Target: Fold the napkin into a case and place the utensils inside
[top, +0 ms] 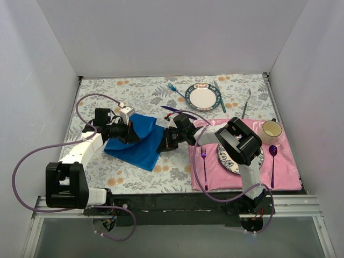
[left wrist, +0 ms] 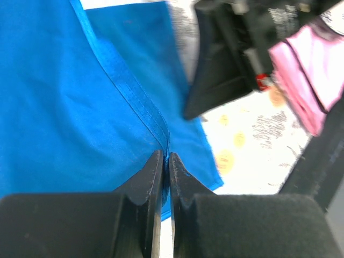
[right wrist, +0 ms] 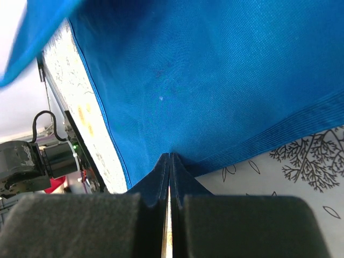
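The bright blue napkin (top: 141, 144) lies partly folded and bunched on the floral tablecloth, left of centre. My left gripper (top: 130, 133) is shut on its hemmed edge (left wrist: 134, 102), the jaws (left wrist: 166, 161) pinching the cloth. My right gripper (top: 165, 142) is shut on the napkin's right edge, the fingertips (right wrist: 170, 158) closed on the blue fabric (right wrist: 215, 80). The light-blue fork (top: 173, 88) lies at the back next to a plate. A dark purple knife (top: 171, 109) lies just behind the right gripper. No case shape shows.
A white plate with a dark rim (top: 203, 97) and a teal knife (top: 220, 97) sit at the back. The pink placemat (top: 282, 172) at the right holds a patterned plate, a magenta fork (top: 204, 161), a purple spoon (top: 273, 156) and a cup (top: 272, 129).
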